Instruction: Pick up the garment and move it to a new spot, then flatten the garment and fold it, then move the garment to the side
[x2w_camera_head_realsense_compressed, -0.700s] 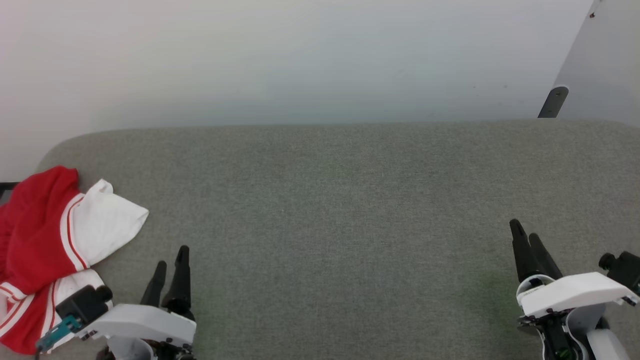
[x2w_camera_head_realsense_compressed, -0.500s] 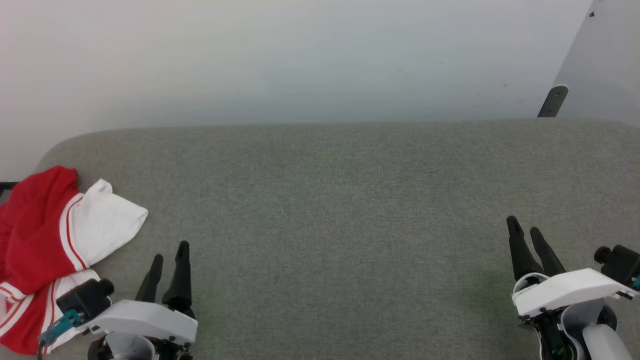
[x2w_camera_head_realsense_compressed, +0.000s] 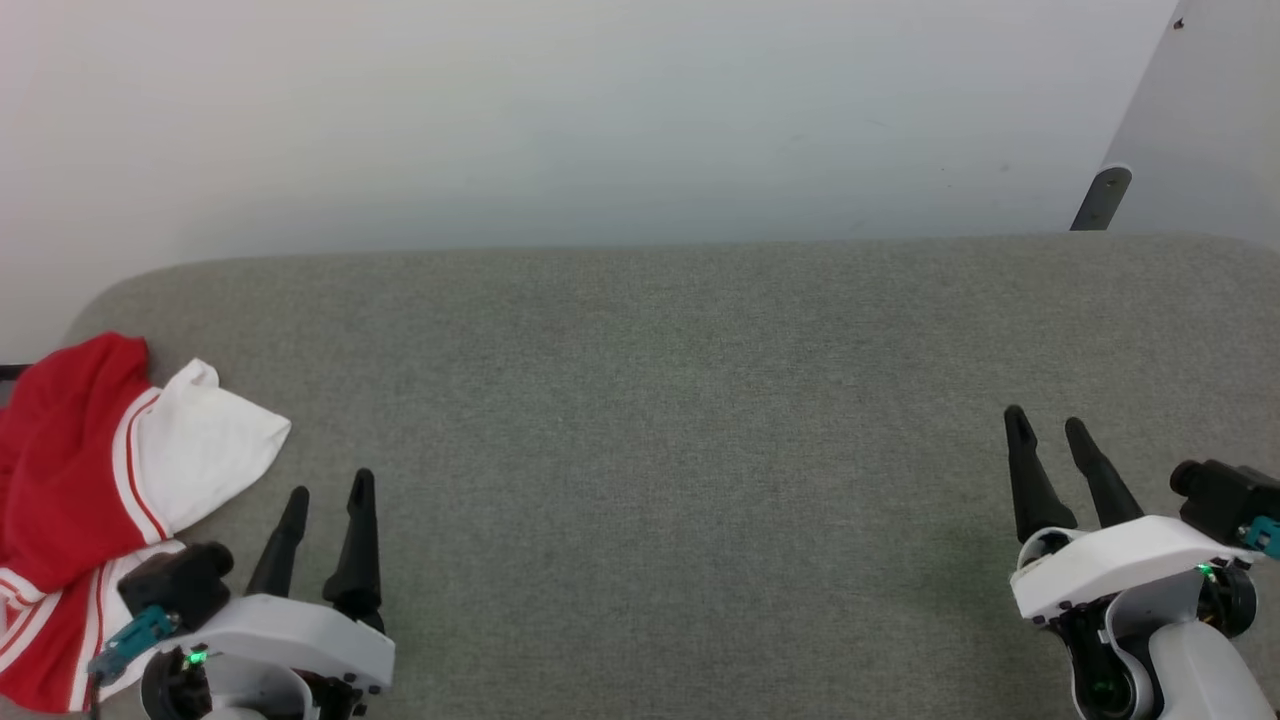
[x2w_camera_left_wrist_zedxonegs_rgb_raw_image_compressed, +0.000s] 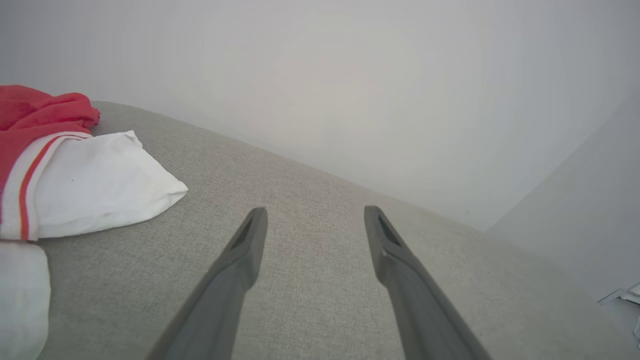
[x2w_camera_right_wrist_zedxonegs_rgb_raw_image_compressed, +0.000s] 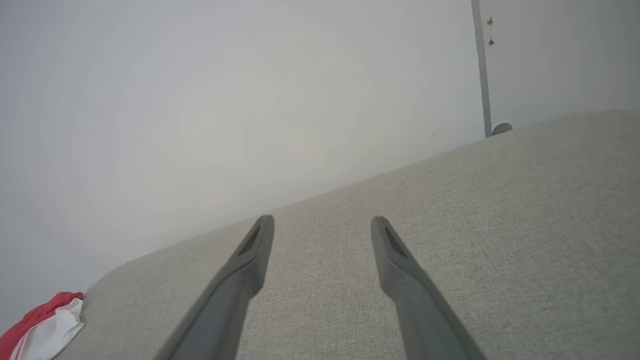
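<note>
Bright red, white-panelled cloth garment (x2w_camera_head_realsense_compressed: 70, 480), crumpled at left end of grey fabric bench (x2w_camera_head_realsense_compressed: 650, 450). Released: left tool (x2w_camera_head_realsense_compressed: 330, 484) near, right tool (x2w_camera_head_realsense_compressed: 1045, 418) well apart. Approach low; pinch a thick fold.

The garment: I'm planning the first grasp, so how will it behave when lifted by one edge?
Probably floppy: the garment lies crumpled in soft folds, so the rest would likely hang and drag. It looks like thin cloth, so likely light for its size. Pushed, it would probably bunch rather than slide on the woven grey surface.
</note>
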